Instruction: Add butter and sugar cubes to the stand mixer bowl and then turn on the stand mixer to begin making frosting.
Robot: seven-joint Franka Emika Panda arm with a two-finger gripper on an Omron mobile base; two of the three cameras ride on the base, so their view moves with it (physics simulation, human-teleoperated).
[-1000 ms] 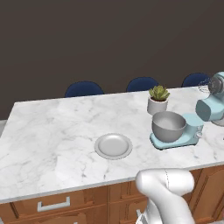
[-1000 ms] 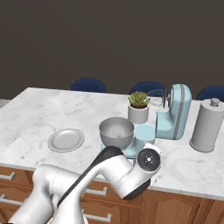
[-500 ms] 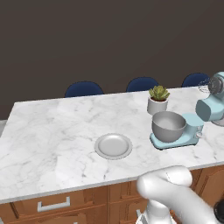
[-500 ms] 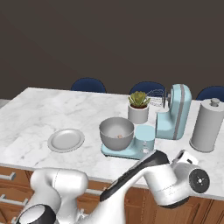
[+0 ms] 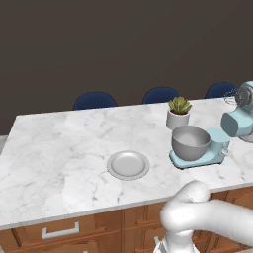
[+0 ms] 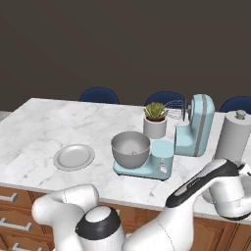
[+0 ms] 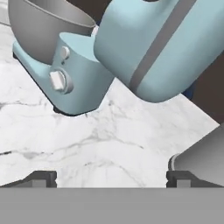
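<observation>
The light blue stand mixer (image 6: pixel 195 126) stands on the marble counter with its head tilted back and its whisk raised. The grey stand mixer bowl (image 6: pixel 130 148) sits on the mixer's flat base; a small pale speck lies at its bottom, too small to identify. The butter and sugar cubes are out of view. In the hand view my gripper (image 7: pixel 110 179) is open, low over the counter, with nothing between its fingertips (image 7: pixel 40 178). Ahead of it are the mixer's pedestal and round knob (image 7: pixel 57 81), with the bowl (image 7: pixel 41 26) behind and the head (image 7: pixel 162 43) above.
A shallow grey plate (image 5: pixel 128 164) lies left of the mixer. A small potted plant (image 5: pixel 178 112) stands behind the bowl. A grey cylindrical canister (image 6: pixel 233 135) stands right of the mixer, close to my hand (image 7: pixel 203 159). Blue chair backs (image 5: pixel 95 100) line the far edge.
My arm has swung to the right, from in front of the bowl to the counter by the mixer's right side. Nothing on the counter has moved.
</observation>
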